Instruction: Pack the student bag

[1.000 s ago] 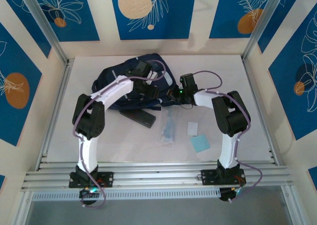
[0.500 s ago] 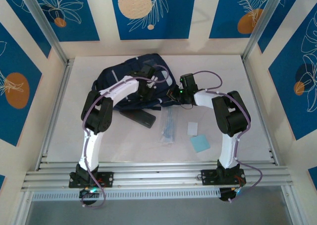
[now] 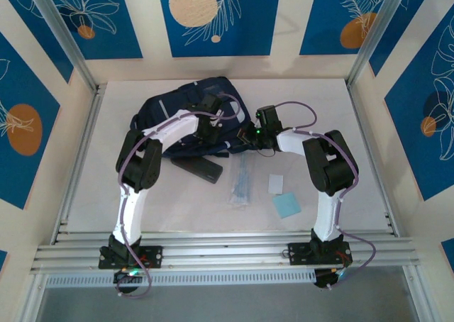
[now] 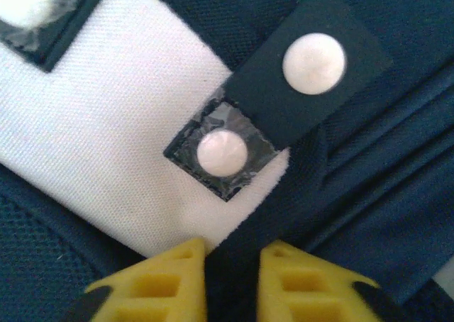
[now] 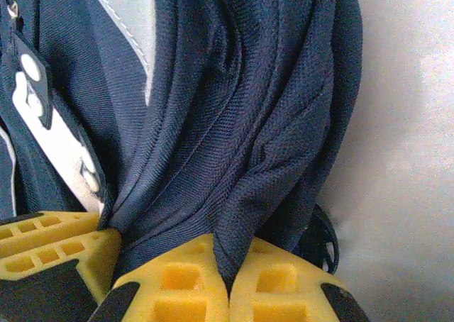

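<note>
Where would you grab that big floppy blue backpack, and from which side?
Probably by a bunched fold of cloth at its right edge, coming in low from the bare table beside it. The student bag lies flat and limp, with no stiff body to clamp, but its loose fabric gathers thin enough to pinch. The right gripper is shut on just such a fold.

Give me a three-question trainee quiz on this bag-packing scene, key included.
1. True or false: the right gripper is shut on a fold of the student bag.
2. Which lies nearest the right arm's base? A) the light blue square B) the dark flat case C) the bag
3. Fill in: the fingers of the left gripper are coloured ___.
Key: 1 true; 2 A; 3 yellow.
</note>
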